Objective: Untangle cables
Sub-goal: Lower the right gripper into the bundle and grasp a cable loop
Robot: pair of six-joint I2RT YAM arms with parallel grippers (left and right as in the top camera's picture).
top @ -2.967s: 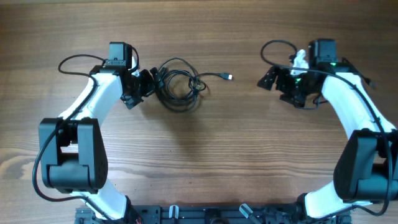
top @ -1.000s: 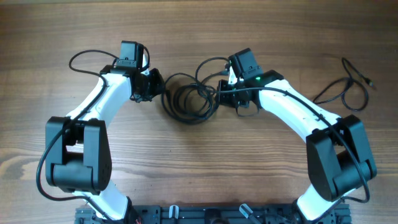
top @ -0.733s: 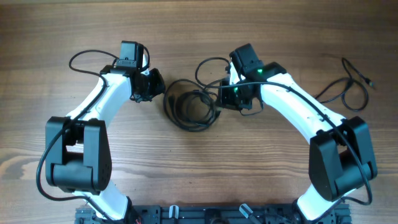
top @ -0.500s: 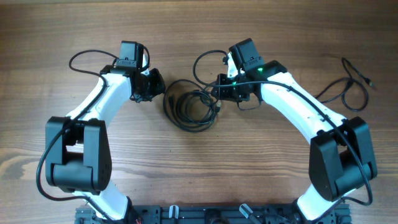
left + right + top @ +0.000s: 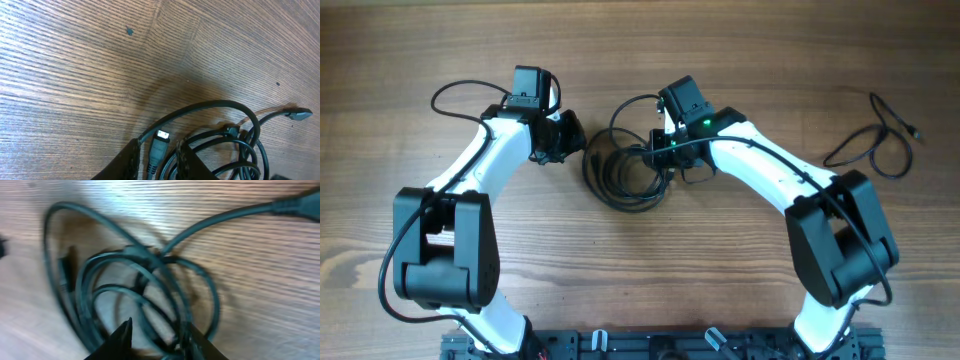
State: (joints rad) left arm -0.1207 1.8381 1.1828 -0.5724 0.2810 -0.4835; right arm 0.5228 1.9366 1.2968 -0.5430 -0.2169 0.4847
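Wooden tabletop [image 5: 640,260], coiled black cable [image 5: 625,178] at centre, its plug [image 5: 160,136] on the table beyond left gripper [image 5: 158,152] jaws, right gripper [image 5: 159,331] jaws parted above coil strands, second cable [image 5: 875,140] well apart at right.

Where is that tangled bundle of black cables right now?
In the overhead view the tangled cables lie on the table, central and toward its far side, between the left gripper and the right gripper, which hangs over the coil's right edge.

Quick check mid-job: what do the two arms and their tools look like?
Left arm and right arm: white shells, black joints, a thin black wire looping off each wrist. Left tool and right tool have dark fingers. A green light glows on the right arm.
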